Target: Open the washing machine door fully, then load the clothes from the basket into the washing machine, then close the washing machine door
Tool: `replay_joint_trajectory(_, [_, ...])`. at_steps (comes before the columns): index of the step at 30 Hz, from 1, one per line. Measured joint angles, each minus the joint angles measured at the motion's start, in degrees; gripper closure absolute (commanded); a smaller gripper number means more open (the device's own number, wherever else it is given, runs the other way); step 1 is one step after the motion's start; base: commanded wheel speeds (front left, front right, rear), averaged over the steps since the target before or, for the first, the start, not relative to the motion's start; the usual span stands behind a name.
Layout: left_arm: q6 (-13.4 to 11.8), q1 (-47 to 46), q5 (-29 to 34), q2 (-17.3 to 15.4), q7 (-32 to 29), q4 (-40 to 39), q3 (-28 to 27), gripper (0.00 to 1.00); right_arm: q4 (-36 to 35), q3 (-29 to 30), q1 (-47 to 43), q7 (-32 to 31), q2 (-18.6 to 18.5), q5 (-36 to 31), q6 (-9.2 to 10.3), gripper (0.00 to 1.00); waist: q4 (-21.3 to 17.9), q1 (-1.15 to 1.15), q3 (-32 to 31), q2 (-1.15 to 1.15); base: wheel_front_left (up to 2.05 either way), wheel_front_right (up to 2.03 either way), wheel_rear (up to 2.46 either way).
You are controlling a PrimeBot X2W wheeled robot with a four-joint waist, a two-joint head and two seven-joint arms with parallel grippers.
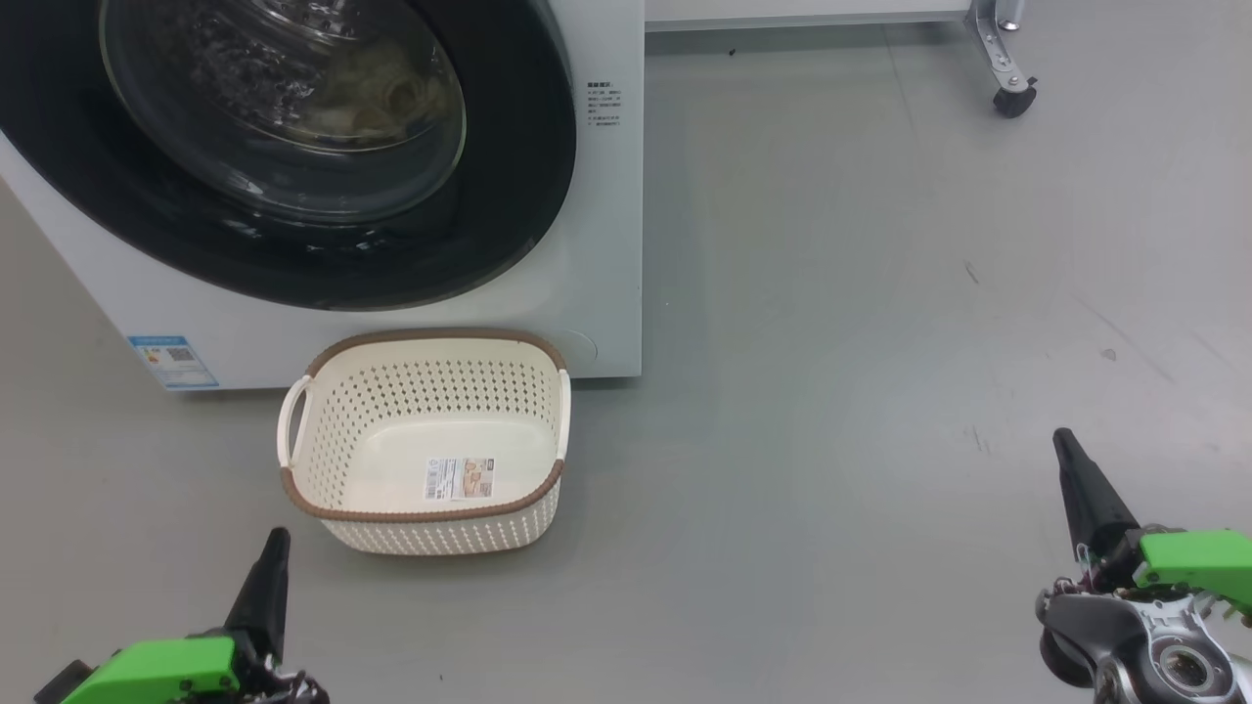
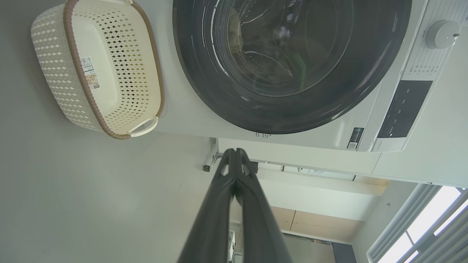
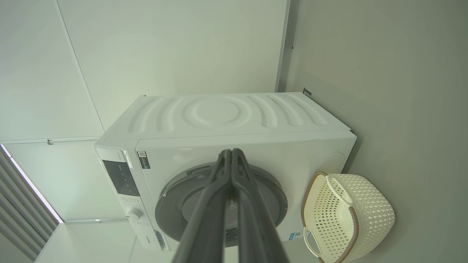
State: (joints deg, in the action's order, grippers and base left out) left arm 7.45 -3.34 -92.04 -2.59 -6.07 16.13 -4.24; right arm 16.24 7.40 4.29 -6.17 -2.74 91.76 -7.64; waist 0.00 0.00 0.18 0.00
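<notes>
The white washing machine (image 1: 606,244) stands with its black-rimmed door (image 1: 509,196) shut, pale clothes (image 1: 381,98) behind the glass. The cream basket (image 1: 440,533) sits just before it. The left gripper (image 1: 278,536) and right gripper (image 1: 1062,436) hover low, fingers pressed together, holding nothing.

The dark, long-fingered left gripper (image 1: 273,552) is held closed and empty, its fingers pressed together; the matching right gripper (image 1: 1067,448) is likewise closed, with nothing gripped.
</notes>
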Motion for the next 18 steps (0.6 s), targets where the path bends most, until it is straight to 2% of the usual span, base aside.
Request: replay_joint_trajectory(18, [0.0, 0.0, 0.0, 0.0, 0.0, 0.0, -0.1, 1.0, 0.0, 0.0, 0.0, 0.0, 0.0, 0.0, 0.0, 1.0, 0.0, 0.0, 0.0, 0.0, 0.0, 0.0, 0.0])
